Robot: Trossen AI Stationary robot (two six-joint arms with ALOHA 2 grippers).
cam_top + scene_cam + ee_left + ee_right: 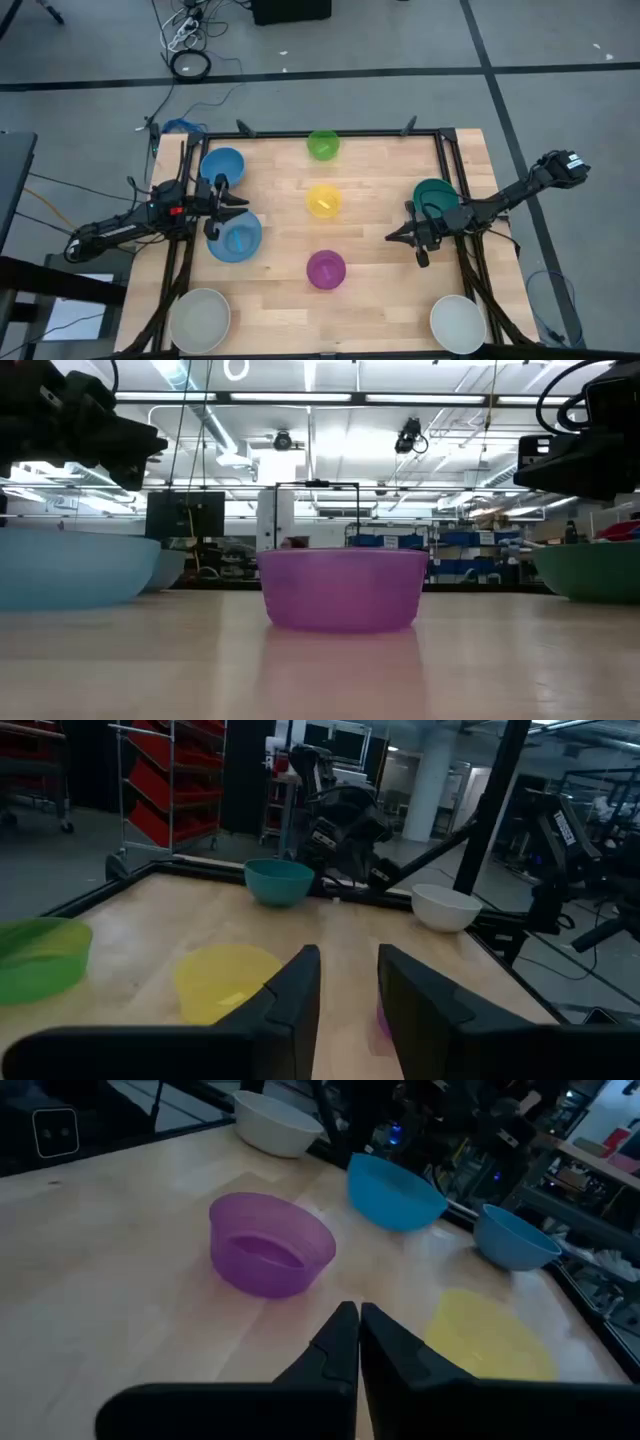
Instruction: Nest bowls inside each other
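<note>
Eight round plastic bowls sit apart on the pale wooden table [380, 220], none of them nested. The left gripper [238, 203] hangs with its two dark fingers parted and nothing between them, right between the two blue bowls: the smaller blue bowl [222, 166] lies just behind it toward the far edge, and the wider blue bowl [236, 238] sits just in front, its rim seeming to pass under the fingertips, though from above I cannot tell whether they touch. The right gripper [393, 237] has its fingers pressed together on nothing, hovering over bare wood; the teal bowl [436, 197] is close by the arm behind the wrist rather than ahead of the fingertips. Down the middle of the table, between the two grippers, stand three small bowls in a line: the translucent green bowl [323, 145] at the far edge, the yellow bowl [323, 200] in the centre, and the magenta bowl [326, 269] nearest the front, which lies closest ahead of the right gripper. A large whitish bowl [199, 319] occupies the front left corner and a second whitish bowl [458, 322] the front right corner, both well away from either gripper.
</note>
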